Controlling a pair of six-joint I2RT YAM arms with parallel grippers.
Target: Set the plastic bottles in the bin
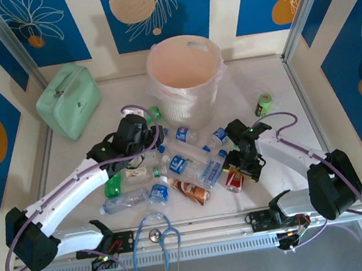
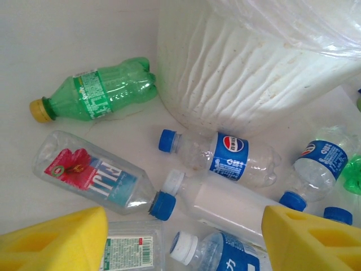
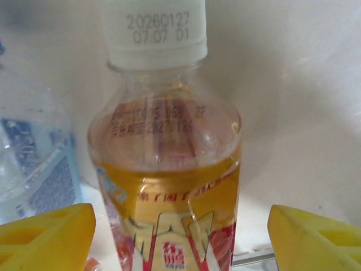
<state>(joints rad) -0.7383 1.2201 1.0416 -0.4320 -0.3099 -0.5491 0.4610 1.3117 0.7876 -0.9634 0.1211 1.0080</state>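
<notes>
Jaws of the right gripper (image 3: pixel 180 240) are seen parted either side of a part-filled tea bottle (image 3: pixel 169 169), not yet pinched, at about five o'clock of the bin (image 1: pixel 187 104). The left gripper (image 2: pixel 186 237) is likewise shown open over the plastic bottles (image 1: pixel 172 167) strewn at six o'clock of the bin. If the pads are closed off-centre, the slick, rounded tea bottle could be squirted sideways, and the blue-labelled bottle (image 3: pixel 39 164) at its nine o'clock could be knocked.

The white-capped bottle (image 3: pixel 163 169) runs off top and bottom edges, and the blue-label bottle (image 3: pixel 34 164) beside it is blurry mush. Left wrist view crops the bin (image 2: pixel 242 73) rim.
</notes>
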